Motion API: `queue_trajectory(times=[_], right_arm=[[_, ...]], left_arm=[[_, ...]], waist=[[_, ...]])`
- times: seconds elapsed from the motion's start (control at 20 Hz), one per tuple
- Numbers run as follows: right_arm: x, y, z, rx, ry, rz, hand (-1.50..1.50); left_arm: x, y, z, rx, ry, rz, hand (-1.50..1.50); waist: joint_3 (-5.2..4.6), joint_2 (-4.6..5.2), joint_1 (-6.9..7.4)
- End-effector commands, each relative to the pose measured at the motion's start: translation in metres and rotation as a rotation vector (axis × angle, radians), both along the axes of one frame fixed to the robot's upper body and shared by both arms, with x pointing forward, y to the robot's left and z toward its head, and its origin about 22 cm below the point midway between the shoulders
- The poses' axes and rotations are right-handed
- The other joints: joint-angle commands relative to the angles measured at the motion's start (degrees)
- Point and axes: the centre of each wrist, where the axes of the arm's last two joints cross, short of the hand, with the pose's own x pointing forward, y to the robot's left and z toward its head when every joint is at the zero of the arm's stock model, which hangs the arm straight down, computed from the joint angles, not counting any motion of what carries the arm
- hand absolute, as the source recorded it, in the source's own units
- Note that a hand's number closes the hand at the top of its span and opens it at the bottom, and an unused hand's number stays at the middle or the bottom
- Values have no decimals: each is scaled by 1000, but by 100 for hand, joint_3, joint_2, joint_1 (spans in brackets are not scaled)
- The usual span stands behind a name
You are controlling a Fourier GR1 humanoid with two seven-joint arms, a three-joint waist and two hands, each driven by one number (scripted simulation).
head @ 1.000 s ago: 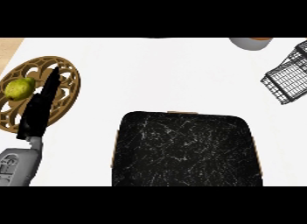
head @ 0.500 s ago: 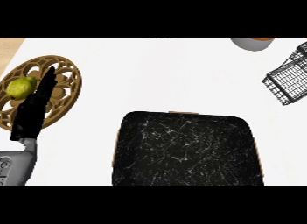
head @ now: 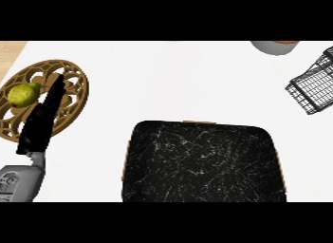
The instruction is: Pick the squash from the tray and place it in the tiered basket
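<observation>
Left hand [head: 42,118], black, comes up from the lower left on a grey forearm [head: 14,182]. We note its fingers straight and pressed together, holding nothing, laid over the round brown openwork wooden basket tier [head: 70,76]. The fingertips end just beside the small yellow-green squash [head: 22,95], to its right; we cannot tell whether they touch it. The squash lies in the left half of that basket tier, well apart from the tray.

The hand covers a strip down the middle of the basket tier. The forearm is cut off at the lower edge.

At centre, the black marbled rectangular tray [head: 204,163] with a thin tan rim sits on the white counter [head: 183,80]; we see nothing on it. Its near edge is cut off.

Top right, a grey bowl [head: 270,46] is mostly cut off, contents hard to make out. Far right, a black wire basket [head: 319,85], tilted, partly out of view.
</observation>
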Motion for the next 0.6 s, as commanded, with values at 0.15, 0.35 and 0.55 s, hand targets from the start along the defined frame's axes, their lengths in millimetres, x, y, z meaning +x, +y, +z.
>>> queue_trajectory(times=[0.15, 0.35, 0.55], right_arm=[[-8, -17, -14, 192, 5, -10, -150], [-9, -21, -10, 314, -63, -16, -150], [-12, -28, 22, 413, -144, -19, -150]], left_arm=[[3, -2, 16, -1, 4, -22, 0], [-10, 18, -6, 2, 5, -2, 0], [-3, -8, 7, -3, -1, 5, 0]], waist=[[16, 31, 52], [6, 9, -6], [10, -3, -13]])
